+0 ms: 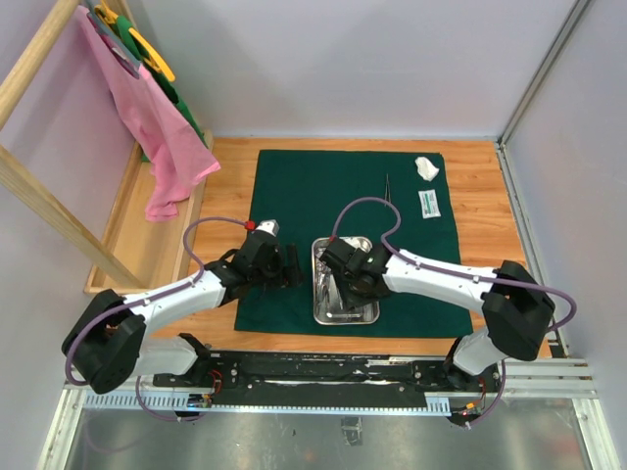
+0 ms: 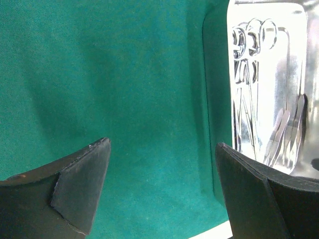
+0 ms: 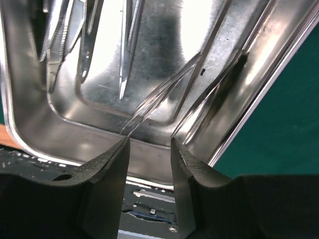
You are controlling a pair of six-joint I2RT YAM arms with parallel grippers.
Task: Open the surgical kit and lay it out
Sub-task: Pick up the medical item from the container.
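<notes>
The dark green cloth (image 1: 294, 196) lies spread flat, with the shiny steel tray (image 1: 359, 315) on its near part. Ring-handled forceps (image 2: 251, 40) and tweezers (image 2: 284, 134) lie in the tray (image 2: 294, 50). My right gripper (image 1: 345, 289) reaches down inside it. In the right wrist view this gripper (image 3: 149, 140) is open, nothing between its fingers, near the tray's wall (image 3: 60, 129). A slim steel instrument (image 3: 164, 92) ends at the left fingertip. My left gripper (image 1: 289, 269) hangs wide open over bare cloth (image 2: 124, 74), left of the tray. A gauze wad (image 1: 425, 167), white packet (image 1: 428, 203) and thin tool (image 1: 389, 191) lie far right.
A wooden rack (image 1: 39, 196) with a pink cloth (image 1: 162, 127) stands along the left side. The wooden tabletop (image 1: 480, 176) shows around the cloth. The arms' mounting rail (image 1: 323, 367) runs along the near edge, and grey walls close off the back and right.
</notes>
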